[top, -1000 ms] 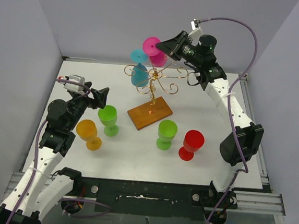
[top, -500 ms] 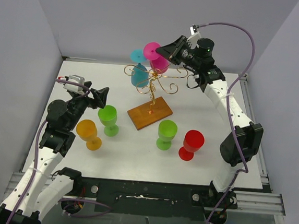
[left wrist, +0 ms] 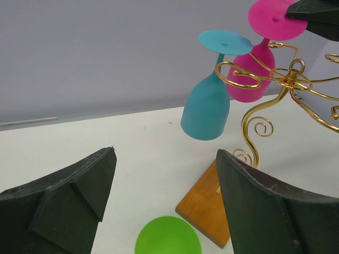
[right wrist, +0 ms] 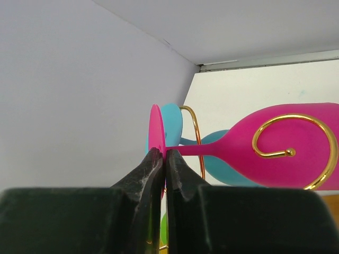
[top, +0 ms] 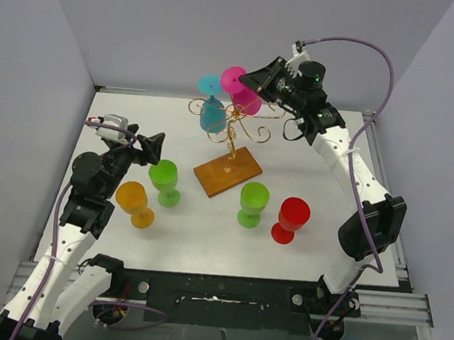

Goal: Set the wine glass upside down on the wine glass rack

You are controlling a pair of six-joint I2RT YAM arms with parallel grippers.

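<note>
The right pincer [top: 248, 78] is up high at the back of the counter [top: 314, 174], and its two fingers are squeezed together on the flat round foot of the pink wine glass [top: 247, 100]. In the right wrist view the pincer [right wrist: 161, 157] pinches the thin edge of that foot. The pink wine glass [right wrist: 238, 151] lies on a slant, foot up and bowl down. A gold curl of the wine glass rack [top: 232, 131] crosses in front of its bowl. I cannot tell if the stem sits inside a hook. The rack stands on its brown wooden base [top: 227, 172] in the middle of the counter. A blue glass [top: 212, 115] hangs upside down on the rack, just beside the pink one. The left pincer [top: 154, 146] is high on the left side with its fingers wide apart, and it holds nothing. It hovers over a light green glass [top: 163, 176] that stands upright. An orange glass [top: 133, 200] stands near it. Another green glass [top: 253, 200] and a red glass [top: 293, 215] stand side by side in front of the rack.
</note>
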